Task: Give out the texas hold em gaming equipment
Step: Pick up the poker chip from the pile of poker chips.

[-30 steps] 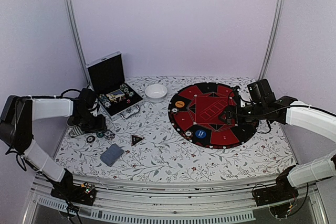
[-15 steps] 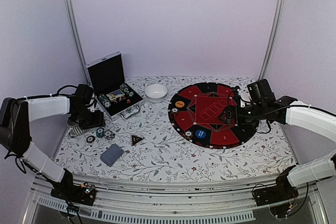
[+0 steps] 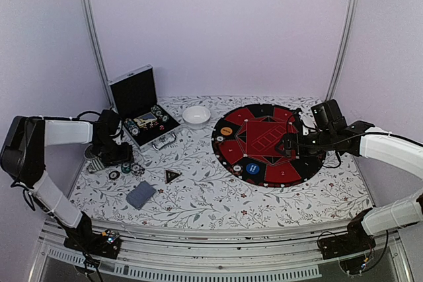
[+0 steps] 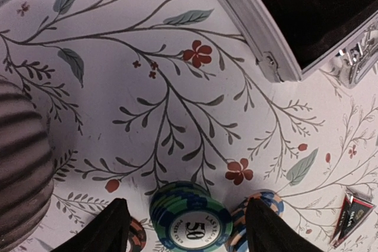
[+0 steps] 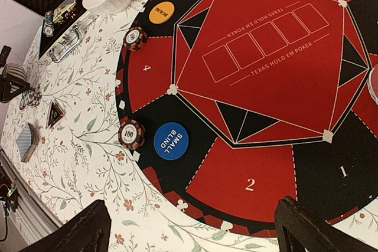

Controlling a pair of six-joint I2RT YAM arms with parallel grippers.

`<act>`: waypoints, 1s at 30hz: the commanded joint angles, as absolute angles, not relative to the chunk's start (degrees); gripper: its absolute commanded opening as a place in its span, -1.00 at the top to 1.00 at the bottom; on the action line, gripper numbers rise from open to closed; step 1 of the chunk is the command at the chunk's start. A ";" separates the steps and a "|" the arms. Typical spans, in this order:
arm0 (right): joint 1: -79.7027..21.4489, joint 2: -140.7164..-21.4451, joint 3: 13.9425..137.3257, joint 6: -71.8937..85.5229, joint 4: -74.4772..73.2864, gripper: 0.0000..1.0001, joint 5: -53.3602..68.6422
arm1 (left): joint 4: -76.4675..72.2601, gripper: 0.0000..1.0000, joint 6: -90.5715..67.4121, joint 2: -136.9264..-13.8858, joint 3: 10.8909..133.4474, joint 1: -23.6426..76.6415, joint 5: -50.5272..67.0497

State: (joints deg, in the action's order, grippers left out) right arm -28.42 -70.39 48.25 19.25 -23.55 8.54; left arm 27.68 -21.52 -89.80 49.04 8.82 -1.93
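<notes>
Left pincer (image 4: 186,205) open astride a teal chip stack (image 4: 190,219); a pick-up seems in hand.
Next, likely: lower, close, carry to the mat (image 5: 254,45) by the counter's right edge, where the right pincer (image 5: 195,228) hangs open. The stack sits near the left edge, before the case (image 4: 307,10); floral counter (image 4: 147,87), lilac walls (image 3: 218,31).

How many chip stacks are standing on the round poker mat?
2: the far stack beside the orange disc, the near stack beside the blue disc; others may be hidden.

Robot lab booth: plain lilac walls (image 3: 218,24), aluminium frame posts (image 3: 92,31), floral-clothed table (image 3: 218,197).
</notes>
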 commanded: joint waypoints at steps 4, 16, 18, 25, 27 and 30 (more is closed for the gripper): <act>-28.21 -69.34 48.49 18.99 -23.62 -0.98 8.33 | 26.87 -0.28 -21.76 -90.86 49.16 8.43 -2.53; -28.17 -69.96 48.67 18.93 -23.56 -0.98 8.31 | 28.39 -0.21 -22.06 -88.22 46.05 8.39 -2.87; -28.24 -69.96 48.68 18.82 -23.63 -0.98 8.38 | 28.35 -0.16 -22.17 -88.08 45.89 8.36 -2.95; -28.21 -69.35 48.23 18.88 -23.64 -0.98 8.20 | 27.73 -0.09 -22.01 -87.97 45.84 8.41 -1.77; -28.21 -69.35 48.24 18.98 -23.64 -0.98 8.20 | 27.39 0.01 -21.97 -87.98 45.87 8.42 -1.51; -28.23 -69.22 48.21 19.04 -23.69 -0.98 8.35 | 27.29 0.18 -21.57 -87.99 46.00 8.38 -0.84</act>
